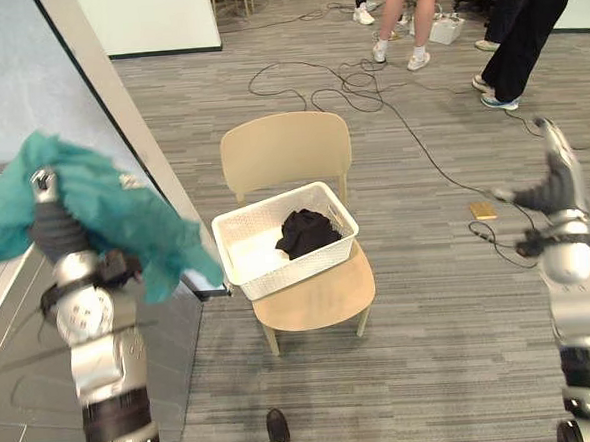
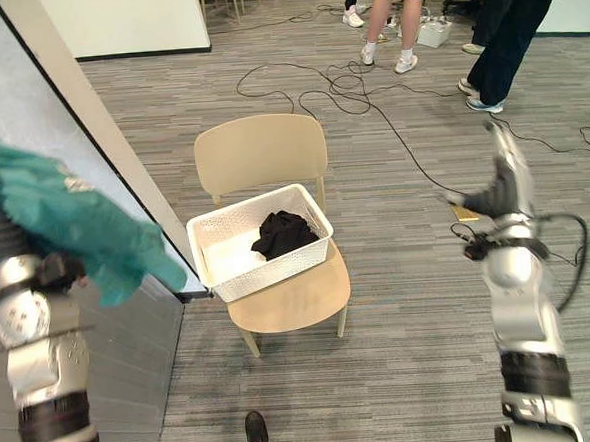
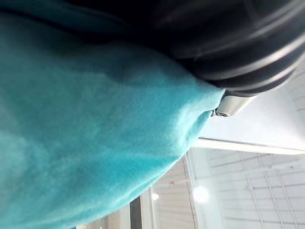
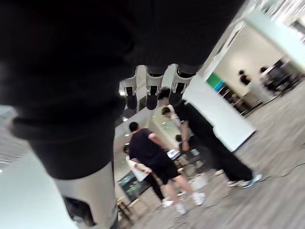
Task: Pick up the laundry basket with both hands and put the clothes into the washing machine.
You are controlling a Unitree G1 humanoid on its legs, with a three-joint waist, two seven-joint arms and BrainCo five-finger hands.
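Left eye view: the white laundry basket [image 1: 298,266] sits on a pale chair [image 1: 285,146], a black garment [image 1: 304,230] inside it; the left robot hand [image 1: 53,228] is raised, holding a teal cloth [image 1: 114,207], and I can't tell whether it is closed; the right robot hand [image 1: 558,175] is held up, fingers apart and empty.

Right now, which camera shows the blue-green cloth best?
The left eye view: the cloth shows nearly whole, up high, left of the basket. The right eye view shows the same, closer to the edge. The left wrist view sees plain teal fabric from very close.
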